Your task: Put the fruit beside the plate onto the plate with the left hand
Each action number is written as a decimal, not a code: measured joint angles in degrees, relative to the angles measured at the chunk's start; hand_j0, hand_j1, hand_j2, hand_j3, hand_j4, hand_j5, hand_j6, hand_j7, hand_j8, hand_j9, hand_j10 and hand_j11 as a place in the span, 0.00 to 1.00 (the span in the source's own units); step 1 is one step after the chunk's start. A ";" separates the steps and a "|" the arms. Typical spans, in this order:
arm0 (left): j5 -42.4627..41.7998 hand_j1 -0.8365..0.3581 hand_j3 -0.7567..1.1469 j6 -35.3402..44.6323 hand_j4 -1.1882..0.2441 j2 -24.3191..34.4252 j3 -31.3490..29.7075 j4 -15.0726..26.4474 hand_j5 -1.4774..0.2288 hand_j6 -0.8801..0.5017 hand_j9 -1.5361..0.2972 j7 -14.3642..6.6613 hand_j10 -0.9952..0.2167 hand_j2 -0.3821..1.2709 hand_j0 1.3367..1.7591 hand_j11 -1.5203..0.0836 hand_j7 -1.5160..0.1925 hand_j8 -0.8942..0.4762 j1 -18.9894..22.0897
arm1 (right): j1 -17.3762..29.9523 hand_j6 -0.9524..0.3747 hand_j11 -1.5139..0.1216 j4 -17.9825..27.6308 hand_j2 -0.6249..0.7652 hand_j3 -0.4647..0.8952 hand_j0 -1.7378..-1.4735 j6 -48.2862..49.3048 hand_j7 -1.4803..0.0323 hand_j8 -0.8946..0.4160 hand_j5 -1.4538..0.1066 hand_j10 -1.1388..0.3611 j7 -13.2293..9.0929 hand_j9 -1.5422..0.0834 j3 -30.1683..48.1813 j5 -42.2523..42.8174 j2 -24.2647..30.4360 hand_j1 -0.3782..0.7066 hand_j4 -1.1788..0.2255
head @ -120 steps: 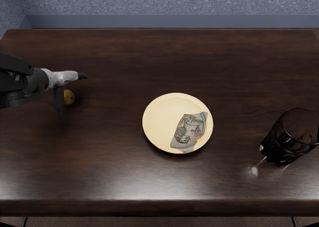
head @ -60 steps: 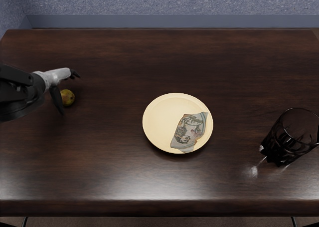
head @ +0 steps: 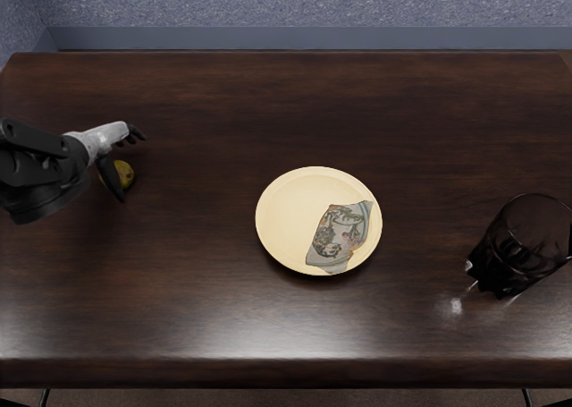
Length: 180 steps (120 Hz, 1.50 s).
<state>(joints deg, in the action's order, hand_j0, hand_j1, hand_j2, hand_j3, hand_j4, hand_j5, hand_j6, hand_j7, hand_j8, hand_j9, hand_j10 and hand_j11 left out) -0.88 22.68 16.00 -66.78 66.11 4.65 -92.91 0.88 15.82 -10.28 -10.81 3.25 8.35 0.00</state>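
Left hand (head: pixel 109 144) sits over the fruit (head: pixel 128 173) — fingers apart, thumb just beside it. Fruit rests on the counter (head: pixel 268 335), well apart from the plate (head: pixel 286 210).

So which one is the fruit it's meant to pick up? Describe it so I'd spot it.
Look at the left side of the dark wooden table, well away from the cream plate in the middle. Right by the robot's left hand lies the fruit: small, round and yellowish, unlike the dark glass on the far right.
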 joint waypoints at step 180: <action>-3.76 0.63 0.40 1.30 0.58 -0.88 -0.96 -0.55 0.59 0.38 0.58 0.00 0.52 0.28 0.76 0.66 0.61 0.39 0.99 | 0.00 0.72 0.93 0.00 0.45 0.34 0.30 0.00 0.98 0.68 0.93 0.76 0.00 0.95 0.00 0.00 0.00 0.03 0.84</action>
<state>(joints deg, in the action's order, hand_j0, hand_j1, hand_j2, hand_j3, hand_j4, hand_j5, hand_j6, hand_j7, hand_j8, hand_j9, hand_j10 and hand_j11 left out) -4.64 23.98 15.12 -67.74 65.56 4.65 -91.92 0.88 15.83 -10.28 -10.81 3.25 8.35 0.00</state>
